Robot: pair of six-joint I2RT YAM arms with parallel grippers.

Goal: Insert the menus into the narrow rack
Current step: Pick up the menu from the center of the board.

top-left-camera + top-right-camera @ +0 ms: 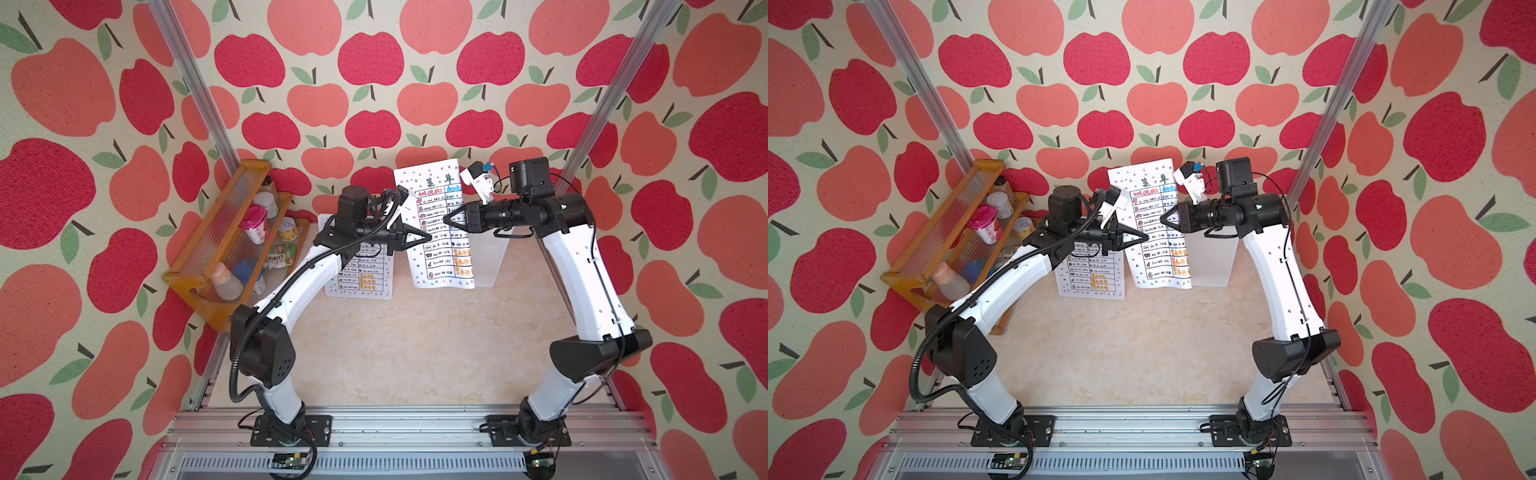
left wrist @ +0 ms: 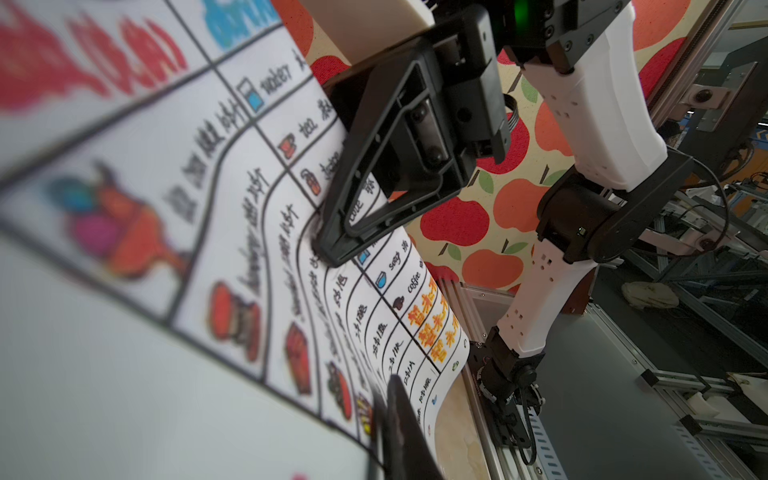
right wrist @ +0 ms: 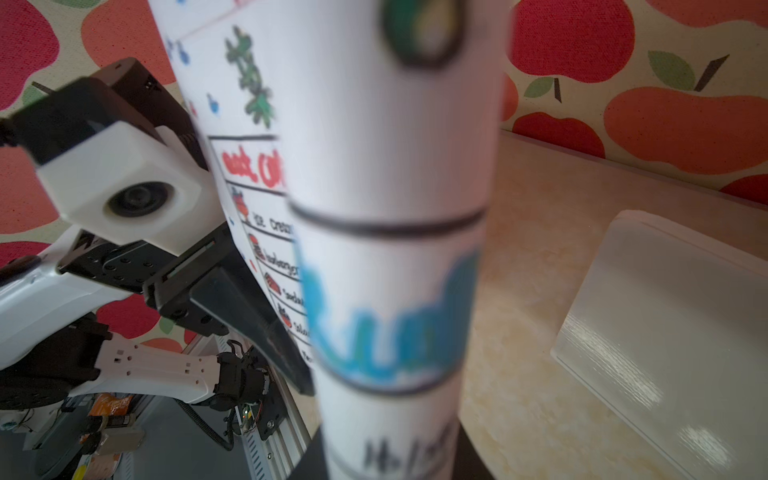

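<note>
One menu (image 1: 436, 249) (image 1: 1154, 257) hangs upright and curved above the table in both top views. My left gripper (image 1: 428, 237) (image 1: 1145, 238) is shut on its left edge. One dark finger (image 2: 399, 428) lies against the sheet (image 2: 249, 208). My right gripper (image 1: 446, 220) (image 1: 1163, 220) (image 2: 328, 249) is partly open around the same menu from the right; the paper (image 3: 395, 166) runs between its jaws (image 3: 390, 457). Another menu (image 1: 365, 278) (image 1: 1096, 278) stands upright, partly under my left arm. The narrow rack (image 1: 492, 262) (image 1: 1217, 262) (image 3: 665, 332), translucent white, stands behind the held sheet.
An orange shelf (image 1: 195, 286) (image 1: 913, 286) with bottles and cups lines the left wall. Apple-patterned walls close in the back and sides. Aluminium posts (image 1: 615, 95) rise at the corners. A metal rail (image 1: 407, 428) with both arm bases runs along the front.
</note>
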